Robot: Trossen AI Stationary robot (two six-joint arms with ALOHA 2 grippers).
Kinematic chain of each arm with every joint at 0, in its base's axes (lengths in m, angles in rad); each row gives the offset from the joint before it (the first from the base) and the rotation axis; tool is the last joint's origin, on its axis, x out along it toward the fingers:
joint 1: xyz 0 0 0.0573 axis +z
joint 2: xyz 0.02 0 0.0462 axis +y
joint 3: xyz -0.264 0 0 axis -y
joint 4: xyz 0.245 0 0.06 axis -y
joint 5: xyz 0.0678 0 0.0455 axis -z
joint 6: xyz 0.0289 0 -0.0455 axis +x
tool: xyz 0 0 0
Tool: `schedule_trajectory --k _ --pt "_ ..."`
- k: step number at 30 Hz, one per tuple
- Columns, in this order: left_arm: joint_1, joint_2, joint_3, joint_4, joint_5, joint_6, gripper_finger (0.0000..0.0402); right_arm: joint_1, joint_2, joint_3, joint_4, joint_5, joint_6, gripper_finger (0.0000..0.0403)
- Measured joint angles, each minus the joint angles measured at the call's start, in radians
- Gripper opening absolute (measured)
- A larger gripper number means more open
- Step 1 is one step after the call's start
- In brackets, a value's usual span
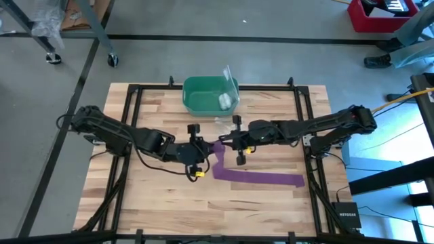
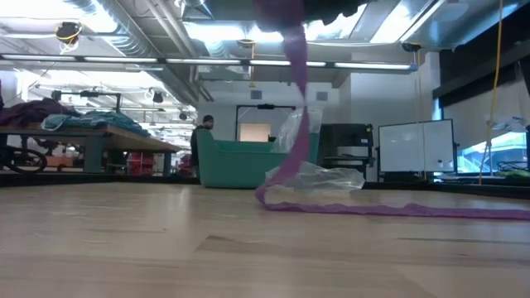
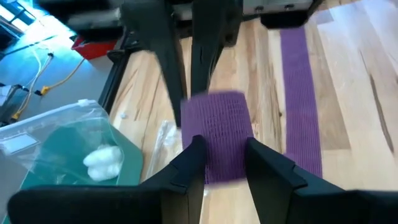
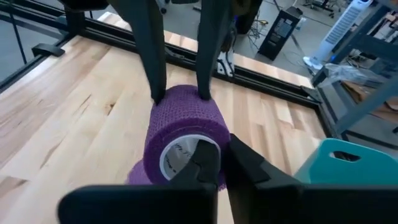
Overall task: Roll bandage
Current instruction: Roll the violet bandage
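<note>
The purple bandage is partly wound into a roll [image 4: 186, 124] on a white core [image 4: 180, 155]. The roll is held above the table's middle between both grippers [image 1: 217, 144]. Its loose strip [image 2: 295, 99] hangs down from the roll and then lies flat toward the table's right edge [image 1: 268, 178]. My left gripper [image 3: 224, 165] comes from the table's left and is shut on the roll. My right gripper [image 4: 222, 163] comes from the right and is shut on the roll's end. My left gripper has the roll's wound outside [image 3: 217, 130] between its two fingers, at the end facing the table's left. The fingers come slanting down from the left. The roll is lifted clear of the table. My right gripper has one finger [image 4: 202, 163] at the open white core and the other [image 4: 249, 165] outside the roll's wall [image 4: 221, 134], at the end facing the table's right. It comes roughly level from the right. The roll is clear of the table, with the strip hanging below.
A green bin [image 1: 210, 95] holding a small white roll [image 1: 224, 102] stands at the far middle. A clear plastic bag [image 2: 323, 175] lies just in front of it. Bare wood lies near and to the left [image 1: 149, 190].
</note>
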Motion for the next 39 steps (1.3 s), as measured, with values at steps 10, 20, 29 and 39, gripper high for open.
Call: schedule_trajectory --k 10,20,29,39 --pt "-0.098 -0.093 -0.017 0.048 -0.154 0.053 0.01 0.025 -0.278 -0.097 0.049 -0.085 0.02 0.001" --pt "-0.074 -0.091 -0.18 0.615 -0.108 0.376 0.01 0.024 -0.301 -0.222 0.292 -0.133 0.028 0.0011" --pt "-0.033 -0.077 -0.237 0.8 0.002 0.393 0.01 0.025 -0.274 -0.224 0.331 -0.142 0.039 0.0012" --pt "-0.024 -0.072 -0.237 0.794 -0.011 0.386 0.01 0.025 -0.188 -0.223 0.45 -0.169 0.039 0.0012"
